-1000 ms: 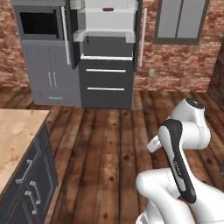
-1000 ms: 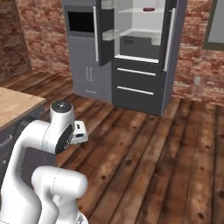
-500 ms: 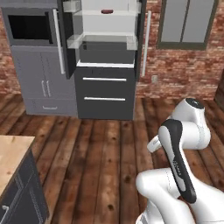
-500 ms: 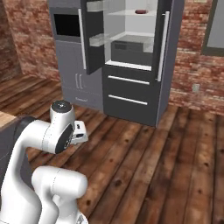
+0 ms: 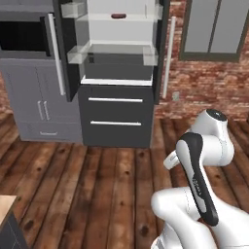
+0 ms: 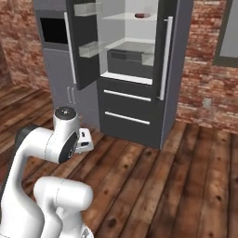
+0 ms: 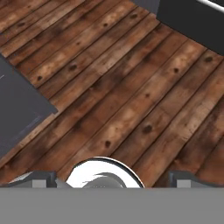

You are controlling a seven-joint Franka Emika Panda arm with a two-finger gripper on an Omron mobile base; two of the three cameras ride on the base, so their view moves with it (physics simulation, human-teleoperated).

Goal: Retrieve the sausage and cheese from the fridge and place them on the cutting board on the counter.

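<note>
Driving the rig remotely here, still rolling toward the fridge (image 5: 116, 73) with both upper doors swung open. Going left to right in the left base view: the open left door with its clear bins, then the lit interior, then the right door edge with its long silver handle.

The sausage (image 5: 117, 15) is sitting on the top glass shelf, a small reddish-brown link lying on its side, roughly mid-shelf. From the right base view it's the same story, sausage (image 6: 142, 15) up high near the back. I can't pick out the cheese from here, so no claims on that one. A corner of the counter (image 5: 6, 217) pokes in at the lower left, well apart from the fridge.

Handling guess: the link should be light, a bit soft and rounded, so probably prone to rolling or squirting out if pinched near an end. I'd take it across the middle, jaws square to its length, gentle squeeze.

Arm pose: folded up tight over the base, elbow high, wrist tucked low and pointing down at the wood floor. The gripper (image 7: 111, 179) has its fingertips spread wide at the bottom corners of the hand view, nothing between them. It'll need a big reach up to that top shelf.
</note>
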